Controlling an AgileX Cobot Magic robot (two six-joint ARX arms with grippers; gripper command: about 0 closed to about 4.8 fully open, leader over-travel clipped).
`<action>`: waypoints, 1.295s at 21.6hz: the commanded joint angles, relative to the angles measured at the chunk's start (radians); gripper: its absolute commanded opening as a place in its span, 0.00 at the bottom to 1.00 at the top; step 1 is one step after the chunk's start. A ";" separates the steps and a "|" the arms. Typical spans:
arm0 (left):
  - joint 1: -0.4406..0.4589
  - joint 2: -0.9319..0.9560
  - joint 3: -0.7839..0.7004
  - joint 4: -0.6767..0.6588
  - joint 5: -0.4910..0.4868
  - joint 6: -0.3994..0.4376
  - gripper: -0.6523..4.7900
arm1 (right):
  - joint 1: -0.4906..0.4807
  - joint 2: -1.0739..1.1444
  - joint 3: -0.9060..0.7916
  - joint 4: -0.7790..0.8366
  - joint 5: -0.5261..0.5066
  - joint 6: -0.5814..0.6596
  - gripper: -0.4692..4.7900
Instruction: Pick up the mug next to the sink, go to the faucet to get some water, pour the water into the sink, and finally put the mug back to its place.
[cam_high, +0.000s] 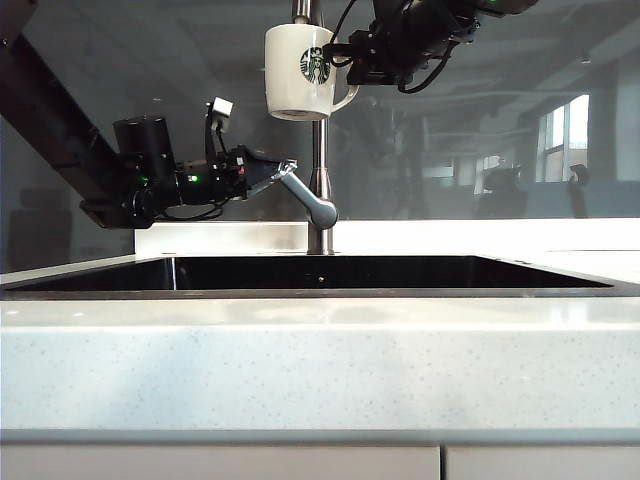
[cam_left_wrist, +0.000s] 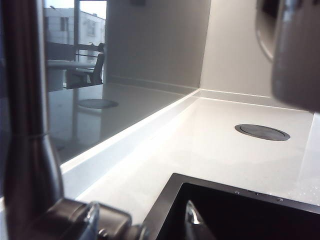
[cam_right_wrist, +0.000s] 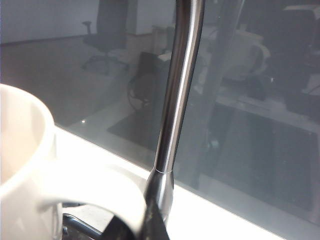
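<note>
One mug (cam_high: 299, 73), white with the round green Starbucks siren logo (cam_high: 315, 65) on its side, hung upright high above the sink (cam_high: 320, 275), just in front of the faucet (cam_high: 320, 150) stem and under its top. No lettering on the logo was sharp enough for me to read. My right gripper (cam_high: 352, 62) came in from the upper right and held the mug by its loop handle, jaws pinched narrow on it; in my right wrist view the mug's rim (cam_right_wrist: 25, 145) filled the near corner with the steel stem (cam_right_wrist: 175, 100) rising just beside it. My left gripper (cam_high: 283, 170) reached in level from the left, jaws part open around the tip of the faucet's angled lever (cam_high: 305, 198); whether the fingertips (cam_left_wrist: 192, 220) touched it I could not tell. Beyond lay the speckled white countertop (cam_high: 320, 370), a round dark disc (cam_left_wrist: 262, 132) set in it, and the glass back wall (cam_high: 500, 120).
</note>
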 joint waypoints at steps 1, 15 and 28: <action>0.008 -0.007 0.002 -0.005 -0.003 0.007 0.51 | 0.000 -0.024 0.014 0.079 -0.001 0.017 0.08; 0.012 -0.007 0.002 -0.085 -0.063 0.098 0.51 | 0.000 -0.024 0.014 0.094 -0.001 0.017 0.08; 0.012 -0.008 0.002 -0.196 -0.450 0.342 0.52 | 0.000 -0.024 0.014 0.092 -0.001 0.017 0.08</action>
